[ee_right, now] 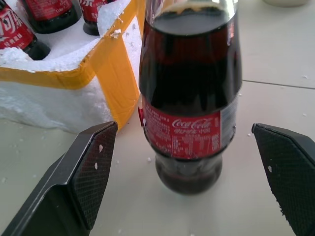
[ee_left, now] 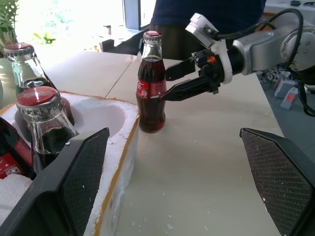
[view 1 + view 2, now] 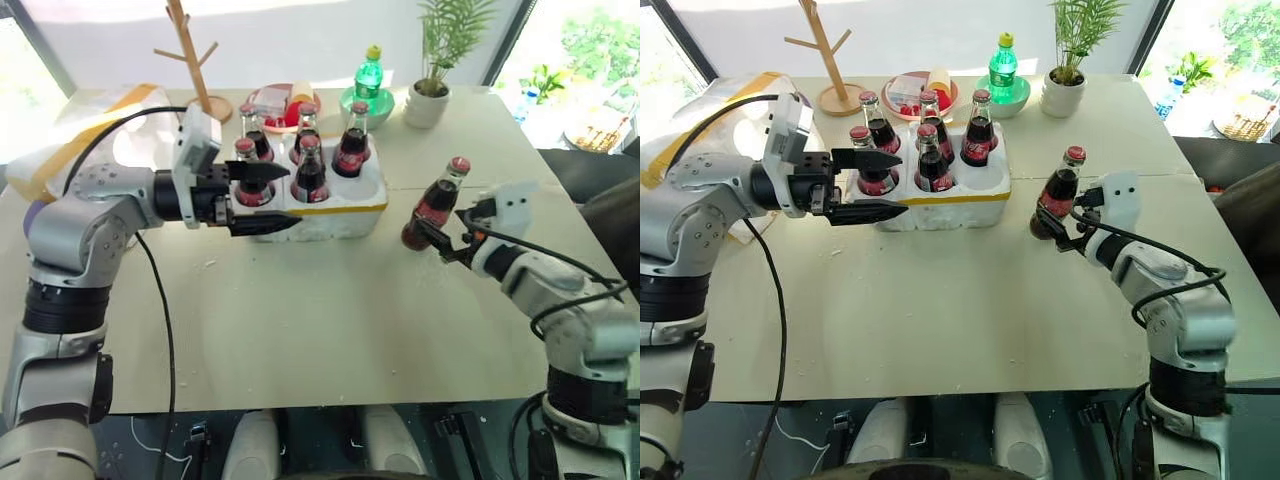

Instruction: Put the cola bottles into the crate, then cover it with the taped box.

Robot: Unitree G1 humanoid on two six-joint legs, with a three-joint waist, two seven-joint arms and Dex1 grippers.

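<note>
Far left of the crate, at the table edge: the taped box, partly hidden behind the left arm. Right up against the crate's left front: the left gripper, fingers spread wide, holding nothing; inside the crate, five cola bottles standing in their holes, with one front hole on the right still free. Just right of the crate, standing on the table: one more cola bottle, between the wide-apart fingers of the right gripper, not squeezed.
</note>
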